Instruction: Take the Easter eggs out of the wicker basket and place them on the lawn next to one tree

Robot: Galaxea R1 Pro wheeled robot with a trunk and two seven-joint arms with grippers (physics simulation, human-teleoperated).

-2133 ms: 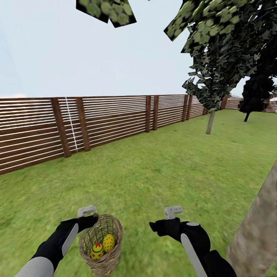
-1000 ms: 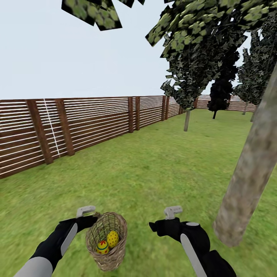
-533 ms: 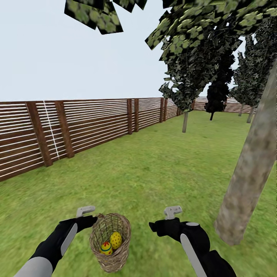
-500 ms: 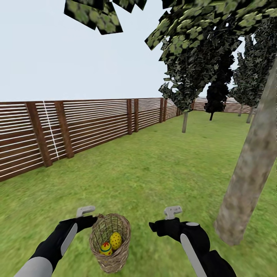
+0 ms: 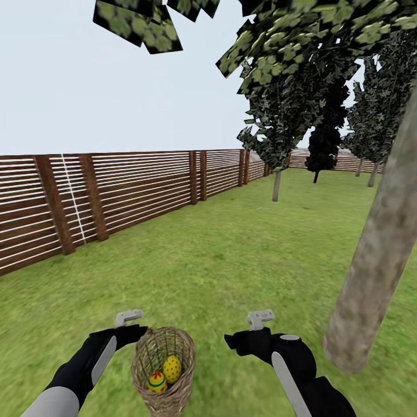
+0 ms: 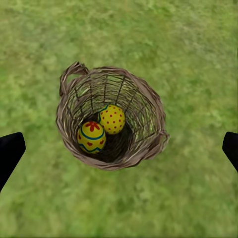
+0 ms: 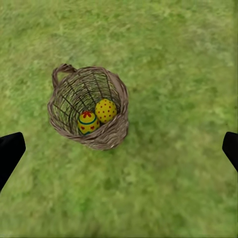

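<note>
1. Wicker basket point(image 5: 163, 370): stands on the lawn point(image 5: 231, 255), between the two arms and just ahead of the robot. The thick leaning tree point(image 5: 376, 255) rises to the right of the basket, near but apart.
2. Easter eggs: two visible in the basket, touching each other; a dotted egg point(image 6: 112, 119) and a banded egg with a red flower point(image 6: 91, 137). A third cannot be made out; it is no longer in the basket.
3. Left gripper point(image 6: 119, 148): jaws spread wide, holding nothing, poised above the basket mouth.
4. Right gripper point(image 7: 119, 148): likewise wide open and empty, above the grass just beside the basket, on its tree side.
5. Step in hand, as judged: a later pick from the basket.
6. Advice: descend with the left gripper straight through the rim, clear of the arched handle point(image 6: 71, 74); take the upper dotted egg across its narrow girth; close gently, since a smooth egg may squirt out; lift vertically so the basket does not tip.
</note>
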